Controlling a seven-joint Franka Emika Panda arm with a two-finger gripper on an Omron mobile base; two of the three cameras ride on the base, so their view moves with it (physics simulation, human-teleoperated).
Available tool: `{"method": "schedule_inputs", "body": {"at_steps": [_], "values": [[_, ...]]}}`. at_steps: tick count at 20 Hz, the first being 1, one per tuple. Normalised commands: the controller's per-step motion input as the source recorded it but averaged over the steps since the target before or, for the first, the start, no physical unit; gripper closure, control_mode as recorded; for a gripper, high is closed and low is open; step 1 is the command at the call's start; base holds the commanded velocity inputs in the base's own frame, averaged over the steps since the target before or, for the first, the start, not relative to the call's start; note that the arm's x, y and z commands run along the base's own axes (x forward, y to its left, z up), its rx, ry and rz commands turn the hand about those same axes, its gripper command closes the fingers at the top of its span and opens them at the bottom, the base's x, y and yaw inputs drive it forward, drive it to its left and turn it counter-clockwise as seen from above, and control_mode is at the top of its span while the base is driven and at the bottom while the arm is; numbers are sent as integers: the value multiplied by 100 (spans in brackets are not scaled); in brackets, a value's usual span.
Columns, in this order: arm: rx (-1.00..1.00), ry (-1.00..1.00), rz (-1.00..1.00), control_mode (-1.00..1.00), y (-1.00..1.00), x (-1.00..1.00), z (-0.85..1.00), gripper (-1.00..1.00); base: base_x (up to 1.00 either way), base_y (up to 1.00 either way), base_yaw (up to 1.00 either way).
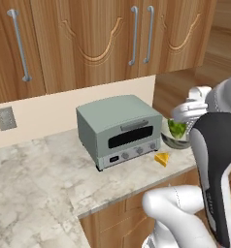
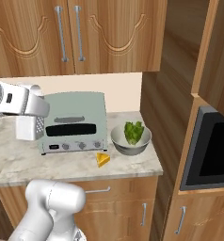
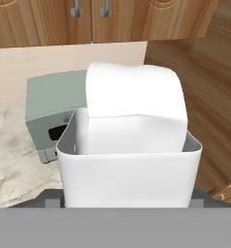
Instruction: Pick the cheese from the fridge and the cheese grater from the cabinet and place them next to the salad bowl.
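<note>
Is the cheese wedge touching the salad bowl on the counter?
Apart. In the right base view, bare counter shows between the cheese wedge and the salad bowl; the wedge lies in front of the toaster oven, left of the bowl.

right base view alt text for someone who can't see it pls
A white robot gripper carries a cheese grater above the counter, left of a toaster oven. A cheese wedge lies beside a salad bowl.

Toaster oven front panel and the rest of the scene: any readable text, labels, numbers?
None readable.
Grey-green toaster oven: small dark display and knobs on its front strip, marks too small to read.
Grey wall outlet plate: no text.
Black microwave front: blank.
</note>
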Motion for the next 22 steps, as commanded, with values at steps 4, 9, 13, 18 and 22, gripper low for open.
{"method": "schedule_inputs", "body": {"at_steps": [4, 9, 13, 18, 22], "values": [[0, 14, 1, -100, -12, -12, -43, 100, 0, 0, 0], [0, 0, 0, -100, 1, -1, -100, 100, 0, 0, 0], [0, 0, -6, -100, 32, 29, -99, 100, 0, 0, 0], [0, -2, -33, -100, 42, 48, -60, 100, 0, 0, 0], [2, -15, -53, -100, 13, 20, -29, 100, 0, 0, 0]]}}
